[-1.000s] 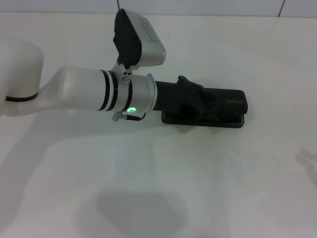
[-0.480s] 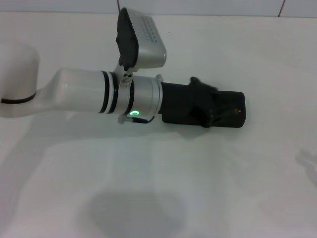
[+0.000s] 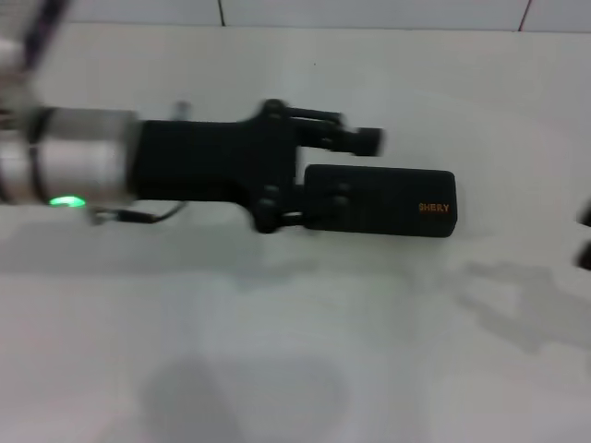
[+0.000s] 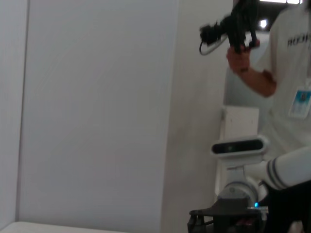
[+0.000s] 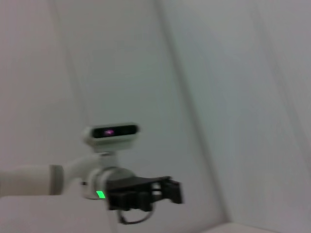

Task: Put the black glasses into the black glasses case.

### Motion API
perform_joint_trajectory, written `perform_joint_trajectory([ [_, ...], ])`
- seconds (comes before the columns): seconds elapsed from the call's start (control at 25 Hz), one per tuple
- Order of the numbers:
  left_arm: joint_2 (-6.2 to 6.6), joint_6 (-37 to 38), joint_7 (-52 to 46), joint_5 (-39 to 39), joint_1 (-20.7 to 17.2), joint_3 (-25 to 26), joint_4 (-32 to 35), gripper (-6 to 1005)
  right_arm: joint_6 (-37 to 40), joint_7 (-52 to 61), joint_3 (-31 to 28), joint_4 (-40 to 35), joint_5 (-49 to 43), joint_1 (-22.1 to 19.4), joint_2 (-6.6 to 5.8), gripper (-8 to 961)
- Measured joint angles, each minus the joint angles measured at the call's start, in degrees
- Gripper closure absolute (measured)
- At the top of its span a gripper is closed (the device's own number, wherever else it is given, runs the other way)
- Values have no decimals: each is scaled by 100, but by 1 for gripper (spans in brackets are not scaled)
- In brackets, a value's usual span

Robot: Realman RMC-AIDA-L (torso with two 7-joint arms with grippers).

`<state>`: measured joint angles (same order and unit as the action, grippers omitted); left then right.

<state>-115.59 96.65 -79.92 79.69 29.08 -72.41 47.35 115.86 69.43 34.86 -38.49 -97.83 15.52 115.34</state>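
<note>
You can treat the job as nearly finished: the black glasses case [image 3: 380, 200] lies closed on the white desk [image 3: 305, 351], "SHERY" lettering up, and the black glasses are nowhere in view, so presumably they sit inside it. Your left gripper [image 3: 355, 138] hovers at the case's left end with its fingers [image 3: 367, 140] spread and holding nothing, while the right gripper [image 3: 585, 235] barely shows at the desk's edge, and you cannot tell its state

White table [image 3: 295, 351] (carrying black glasses case [image 3: 388, 200]).
</note>
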Motion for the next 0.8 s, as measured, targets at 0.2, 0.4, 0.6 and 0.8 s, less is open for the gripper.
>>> perform_joint_trajectory([
  [0.2,250,620,7,149,-194,487,-324,514,-68,-34,749,153,40,913,33,559],
  [0.4,302,986,786,292,-369,545,-442,451,-110,-401,1107,321,96,1507,79,369],
  [0.6,295,1041,793,317,-490,770,-505,408,-280,-464,1170,710,146,1862,81,193],
  [0.8,337,1097,771,454,-504,787,-549,377,-327,-453,1248,870,166,2035,86,112],
])
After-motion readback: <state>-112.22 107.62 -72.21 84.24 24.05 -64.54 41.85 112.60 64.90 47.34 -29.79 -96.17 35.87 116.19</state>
